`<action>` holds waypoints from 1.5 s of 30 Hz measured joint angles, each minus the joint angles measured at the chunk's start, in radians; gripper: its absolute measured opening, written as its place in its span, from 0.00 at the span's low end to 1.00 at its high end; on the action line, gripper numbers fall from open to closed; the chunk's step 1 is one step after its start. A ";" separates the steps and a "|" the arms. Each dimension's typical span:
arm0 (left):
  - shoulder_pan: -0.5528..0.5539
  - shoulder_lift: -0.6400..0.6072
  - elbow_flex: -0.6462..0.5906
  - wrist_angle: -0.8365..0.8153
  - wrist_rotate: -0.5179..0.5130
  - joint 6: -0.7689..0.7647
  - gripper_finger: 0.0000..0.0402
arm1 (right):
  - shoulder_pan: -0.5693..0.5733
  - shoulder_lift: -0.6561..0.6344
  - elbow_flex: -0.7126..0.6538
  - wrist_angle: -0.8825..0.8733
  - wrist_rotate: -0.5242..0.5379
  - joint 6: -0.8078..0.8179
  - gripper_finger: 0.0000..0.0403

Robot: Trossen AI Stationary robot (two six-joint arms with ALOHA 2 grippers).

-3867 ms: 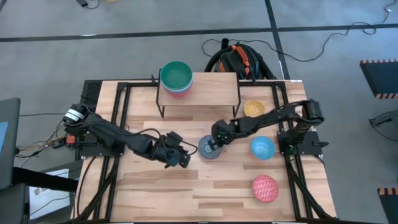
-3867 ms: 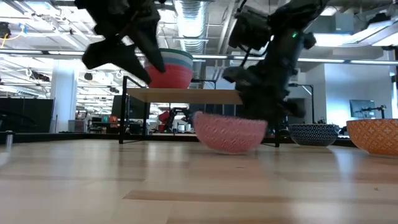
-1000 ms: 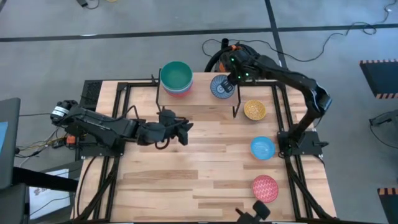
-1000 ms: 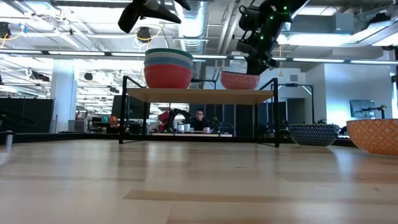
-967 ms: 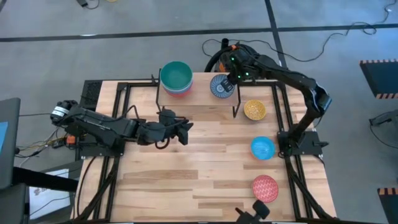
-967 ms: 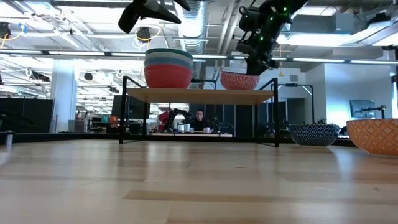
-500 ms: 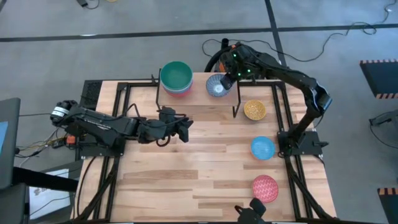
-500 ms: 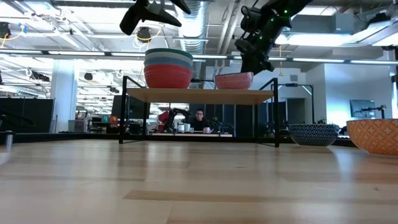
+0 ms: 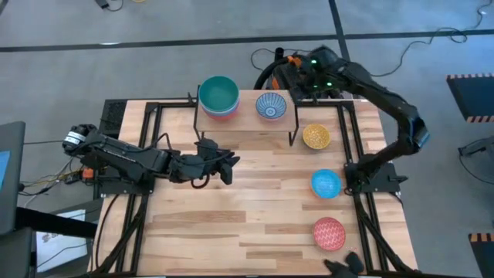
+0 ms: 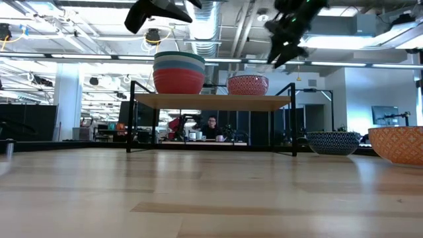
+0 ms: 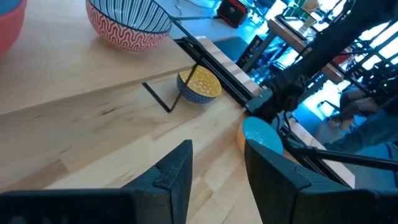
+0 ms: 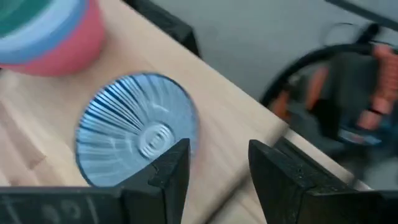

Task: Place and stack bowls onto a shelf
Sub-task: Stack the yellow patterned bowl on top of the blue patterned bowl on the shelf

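Observation:
The shelf [image 9: 247, 117] carries a stack of three bowls [image 9: 218, 96], green on light blue on red, standing at its left end. A blue-white patterned bowl [image 9: 271, 105], red-patterned on the outside [image 10: 248, 84], stands upright on its base near the shelf's right end. My right gripper [image 9: 302, 83] is open, behind and to the right of that bowl, raised above it [image 10: 287, 47]; in the right wrist view [image 12: 214, 168] the bowl [image 12: 140, 134] lies just ahead of it. My left gripper [image 9: 230, 164] is open and hovers over the table in front of the shelf.
On the table's right side stand a yellow bowl [image 9: 316, 137], a blue bowl [image 9: 326, 183] and a pink-red patterned bowl [image 9: 329, 233]. Black frame rails [image 9: 150, 139] run along both sides. A bag and cables [image 9: 289, 71] lie behind the far edge. The shelf's middle is bare.
My right gripper has set the blue-white patterned bowl on the shelf's right part, where it tipped for a moment and then settled upright. The gripper has let go and drawn back up and toward the far right. The left arm has risen.

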 joint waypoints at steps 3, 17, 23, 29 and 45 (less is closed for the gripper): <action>-0.029 0.000 0.000 -0.007 -0.037 0.000 0.32 | -0.040 -0.069 -0.047 -0.069 0.053 0.006 0.46; -0.082 0.000 0.000 -0.020 -0.070 -0.003 0.32 | -0.232 -0.260 -0.561 -0.055 0.092 0.196 0.44; -0.083 0.000 0.000 -0.031 -0.051 -0.040 0.32 | -0.218 -0.210 -0.670 -0.004 0.104 0.223 0.41; -0.123 0.000 0.000 -0.087 -0.051 -0.111 0.32 | -0.200 -0.145 -0.703 0.021 0.139 0.238 0.40; -0.169 0.000 0.000 -0.208 -0.054 -0.206 0.32 | -0.160 0.083 -0.699 0.032 0.146 0.236 0.25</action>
